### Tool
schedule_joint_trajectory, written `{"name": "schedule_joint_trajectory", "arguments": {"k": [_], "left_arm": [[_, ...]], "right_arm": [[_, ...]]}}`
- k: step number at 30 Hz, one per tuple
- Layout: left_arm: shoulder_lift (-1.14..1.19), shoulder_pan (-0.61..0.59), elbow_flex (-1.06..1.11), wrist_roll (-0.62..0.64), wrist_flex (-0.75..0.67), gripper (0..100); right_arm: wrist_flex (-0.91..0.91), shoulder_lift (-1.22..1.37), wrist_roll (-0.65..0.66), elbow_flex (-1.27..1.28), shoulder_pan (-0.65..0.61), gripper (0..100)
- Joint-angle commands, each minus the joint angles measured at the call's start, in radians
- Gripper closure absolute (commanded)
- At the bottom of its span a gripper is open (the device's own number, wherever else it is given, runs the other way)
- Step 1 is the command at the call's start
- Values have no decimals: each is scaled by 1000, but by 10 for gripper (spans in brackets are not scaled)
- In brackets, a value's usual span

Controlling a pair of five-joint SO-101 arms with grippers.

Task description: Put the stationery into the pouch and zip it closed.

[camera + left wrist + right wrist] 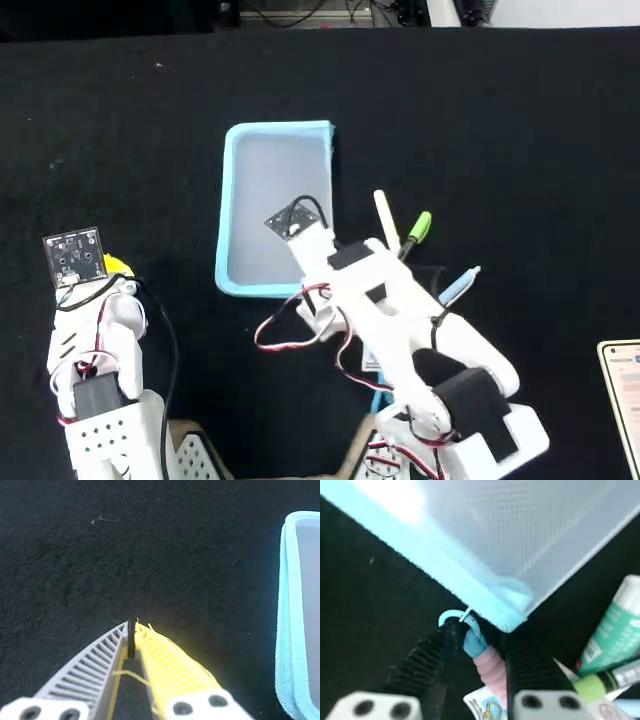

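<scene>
The right gripper (479, 635) sits at the pouch's near right corner with its black jaws drawn narrow onto the zipper pull (487, 667), a pink ribbed tab on a blue ring. The step in hand looks like working the zip. Since the stationery still lies outside, the next move probably calls for drawing the pull along the teeth to open the mouth, with a steady grip so the tab does not slip.

The left gripper (131, 630) hangs well apart to the left over the black cloth (520, 130), its tips pressed together on nothing.

The pouch (225, 210) lies flat mid-table, a pale blue woven border around a frosted panel, apparently empty. Just right of it lie a white pen (385, 215), a green highlighter (417, 228) and a blue pen (458, 288).
</scene>
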Motion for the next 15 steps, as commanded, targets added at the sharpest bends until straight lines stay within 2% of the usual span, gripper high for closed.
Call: {"name": "schedule_joint_trajectory", "arguments": {"k": [1,5,8,15], "left_arm": [[-2,5,-12,-11,3,970],[-2,5,-12,-11,3,970],[-2,7,-12,-11,3,970],[-2,12,-12,-11,3,970]], "right_arm": [[38,-7,-6,-25,-32,875],[28,42,34,-16,-52,881],[-17,88,95,-15,-57,990],[38,-18,97,-140,106,988]]}}
